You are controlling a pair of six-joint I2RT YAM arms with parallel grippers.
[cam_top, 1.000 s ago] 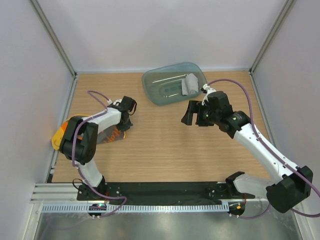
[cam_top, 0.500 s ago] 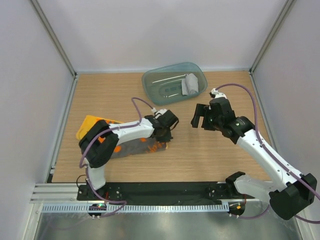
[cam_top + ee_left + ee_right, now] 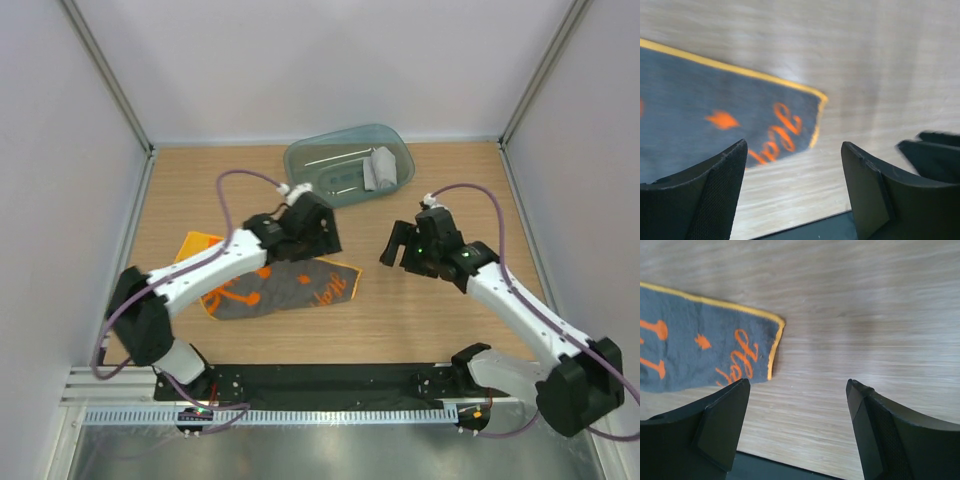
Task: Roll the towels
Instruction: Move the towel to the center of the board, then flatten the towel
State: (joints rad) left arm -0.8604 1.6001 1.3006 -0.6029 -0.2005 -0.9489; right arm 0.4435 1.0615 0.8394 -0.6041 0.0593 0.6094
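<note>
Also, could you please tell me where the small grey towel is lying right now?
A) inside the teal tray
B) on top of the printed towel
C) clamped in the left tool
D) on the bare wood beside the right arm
A: the grey towel lies inside the teal tray, well apart from the printed towel, which lies spread out flat.

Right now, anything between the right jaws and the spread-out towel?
Nothing visible. Only bare table separates the open right jaws from the towel's yellow-edged corner. The left jaws, also open, hang over the towel's far edge, off that line. The teal tray sits farther back.
</note>
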